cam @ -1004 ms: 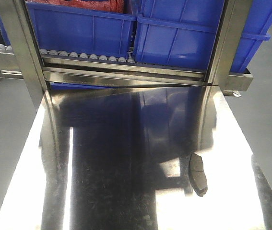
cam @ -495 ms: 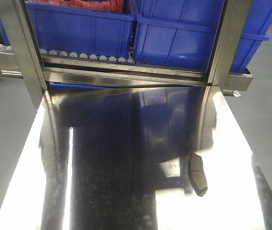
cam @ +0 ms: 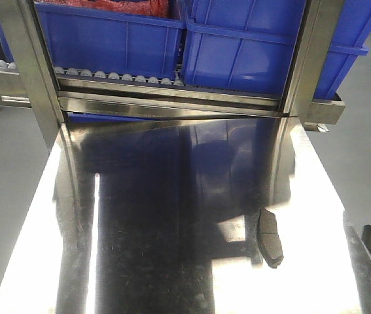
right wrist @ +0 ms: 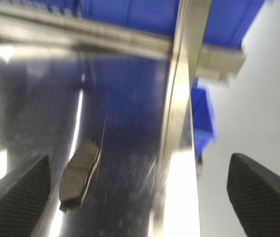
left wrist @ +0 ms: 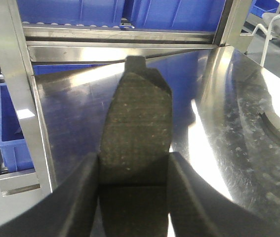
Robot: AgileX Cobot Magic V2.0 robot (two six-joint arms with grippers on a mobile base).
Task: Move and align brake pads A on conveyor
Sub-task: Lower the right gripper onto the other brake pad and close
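left gripper (left wrist: 135, 165) fingers (left wrist: 80, 197) are pinching one brake pad (left wrist: 137, 118), which is sticking out forward past the tips. right gripper (right wrist: 139, 168) fingers (right wrist: 19, 197) are sitting spread wide. second brake pad (right wrist: 79, 173) is lying flat on steel table (right wrist: 125, 123), ahead of the tips and nearer one finger.

Brake pad (cam: 270, 237) on table (cam: 139, 261), right side

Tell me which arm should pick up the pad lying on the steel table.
Right. The right gripper is open with the loose pad just ahead of it; the left gripper is shut on another pad.
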